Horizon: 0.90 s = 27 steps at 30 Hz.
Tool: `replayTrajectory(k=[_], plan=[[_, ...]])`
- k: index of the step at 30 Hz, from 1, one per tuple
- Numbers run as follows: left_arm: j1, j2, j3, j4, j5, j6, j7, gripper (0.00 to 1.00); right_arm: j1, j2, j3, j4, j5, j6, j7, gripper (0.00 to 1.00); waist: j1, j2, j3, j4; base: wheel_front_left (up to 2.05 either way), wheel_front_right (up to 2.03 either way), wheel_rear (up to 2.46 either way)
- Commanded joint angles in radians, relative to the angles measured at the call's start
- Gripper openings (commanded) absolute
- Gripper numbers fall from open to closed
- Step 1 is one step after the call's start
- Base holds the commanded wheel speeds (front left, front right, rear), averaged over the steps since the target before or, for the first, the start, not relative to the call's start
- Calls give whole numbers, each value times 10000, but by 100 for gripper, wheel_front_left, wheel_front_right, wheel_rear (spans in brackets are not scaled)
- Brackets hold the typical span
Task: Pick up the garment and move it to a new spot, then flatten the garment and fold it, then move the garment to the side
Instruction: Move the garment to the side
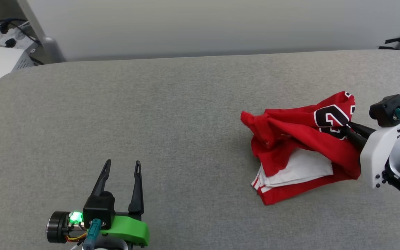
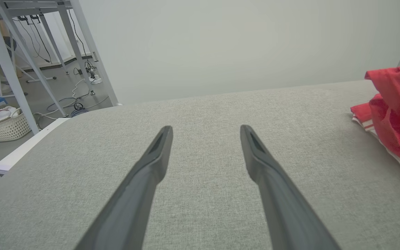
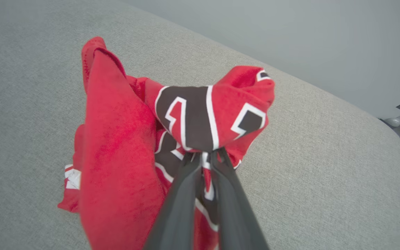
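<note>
The right gripper [image 1: 346, 131] is pinching the red garment [image 1: 290, 139] in its jaws; the left gripper [image 1: 122, 164] is holding its jaws apart

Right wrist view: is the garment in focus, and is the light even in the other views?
Right wrist view: garment slightly soft, numerals readable, right end effector blurred near the lens; head view: even light, faint shadow beside the garment; left wrist view: even, no glare on the table.
</note>
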Motion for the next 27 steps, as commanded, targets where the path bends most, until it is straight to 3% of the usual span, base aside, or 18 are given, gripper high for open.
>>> replayTrajectory(k=[1, 6, 11, 27], plan=[[23, 15, 15, -75, -2, 7, -59, 100, -188, -71, -74, -93, -102, -7, 19, 0, 0, -1, 23, -716, 0, 0, 0], [-138, 55, 53, -198, 49, -28, -59, 100, -273, -134, -472, -236, -162, -7, 26, 0, 0, -1, 362, -1245, 0, 0, 0], [-509, 148, 21, -373, 159, -94, -59, 100, -488, -355, -925, 99, -194, -7, 63, 0, 0, -1, 1062, -1347, 0, 0, 0], [-2043, 572, 109, -1660, 336, -157, -59, 100, -3036, -1882, -2041, 3370, -884, -7, -319, 0, 0, -1, 4240, -837, 0, 0, 0]])
